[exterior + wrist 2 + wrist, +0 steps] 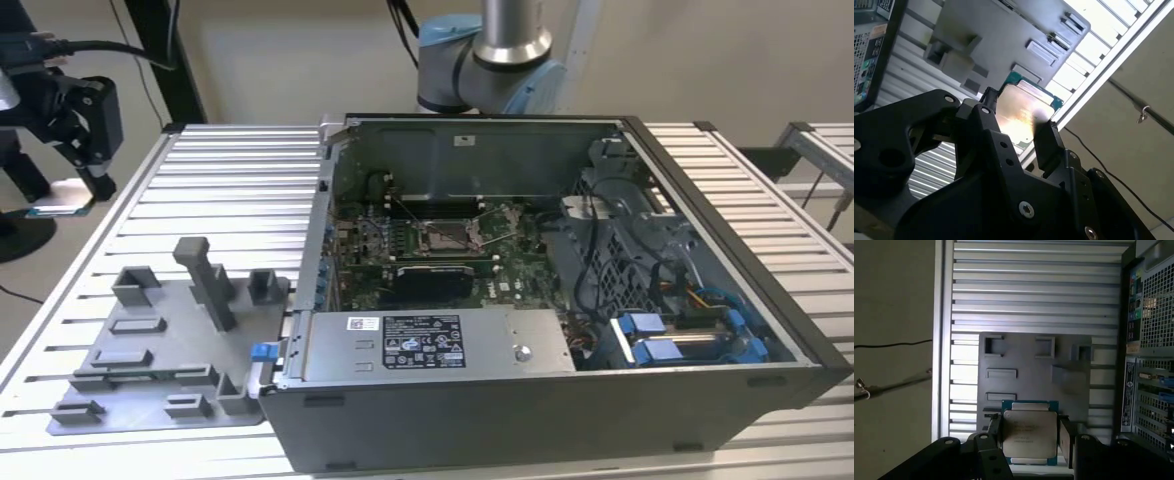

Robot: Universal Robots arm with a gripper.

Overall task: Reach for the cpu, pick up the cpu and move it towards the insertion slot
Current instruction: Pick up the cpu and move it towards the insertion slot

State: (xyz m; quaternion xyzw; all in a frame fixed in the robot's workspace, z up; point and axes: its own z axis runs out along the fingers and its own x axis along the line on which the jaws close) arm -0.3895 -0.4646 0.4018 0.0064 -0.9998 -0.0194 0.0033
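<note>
- The gripper (1016, 116) is clamped on the cpu (1029, 434), fingers against two opposite edges.
- The cpu hangs well apart from the computer case (561, 400), beyond the fixture plate (150, 388).
- The insertion slot (441, 237) sits inside that case.

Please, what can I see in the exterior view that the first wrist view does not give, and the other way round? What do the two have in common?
Exterior view: the open inside of the computer case, with the insertion slot on the board, a metal frame around a dark centre.
First wrist view: the cpu seen face-on, silvery, clamped at two opposite edges by the gripper.
Both: the grey fixture plate, the slatted table, and part of the computer case's outside.
</note>
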